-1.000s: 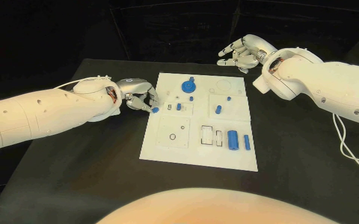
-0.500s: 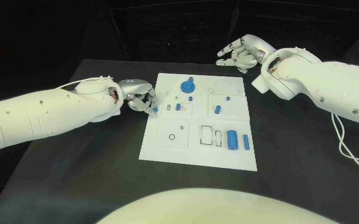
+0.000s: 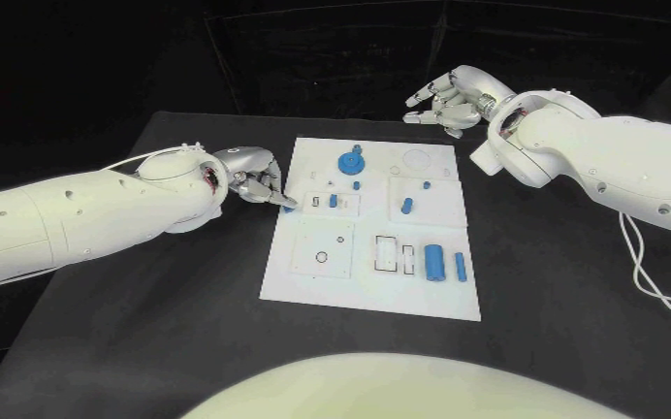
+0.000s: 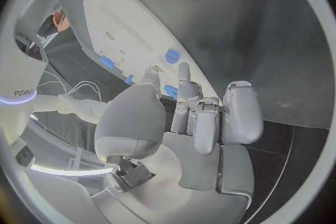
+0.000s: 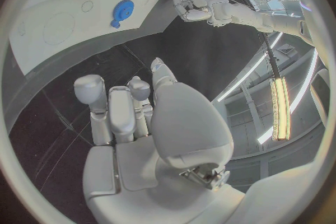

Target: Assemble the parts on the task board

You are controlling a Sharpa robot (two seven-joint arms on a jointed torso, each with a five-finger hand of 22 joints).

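Note:
The white task board (image 3: 315, 278) lies mid-table. My left hand (image 3: 256, 182) is at its left edge, its fingers apart by a small blue part (image 3: 290, 204) that lies at the board's rim; the left wrist view shows this part (image 4: 170, 90) on the board, just beyond the parted thumb and finger. On the board are a round blue part (image 3: 351, 160), some small blue pieces (image 3: 407, 206) and a blue cylinder (image 3: 435, 262) beside a slim blue bar (image 3: 459, 264). My right hand (image 3: 448, 99) hovers beyond the board's far right corner, fingers loosely apart, holding nothing.
The board has several outlined slots, among them a ring hole (image 3: 323, 256) and rectangular recesses (image 3: 386, 250). Black table (image 3: 168, 322) surrounds it on all sides. In the right wrist view the board (image 5: 63, 33) and my left hand (image 5: 199, 8) appear beyond the right hand's fingers.
My left hand has shifted slightly toward the board's far side with the small blue part left lying at the board's left edge. The right hand has barely moved.

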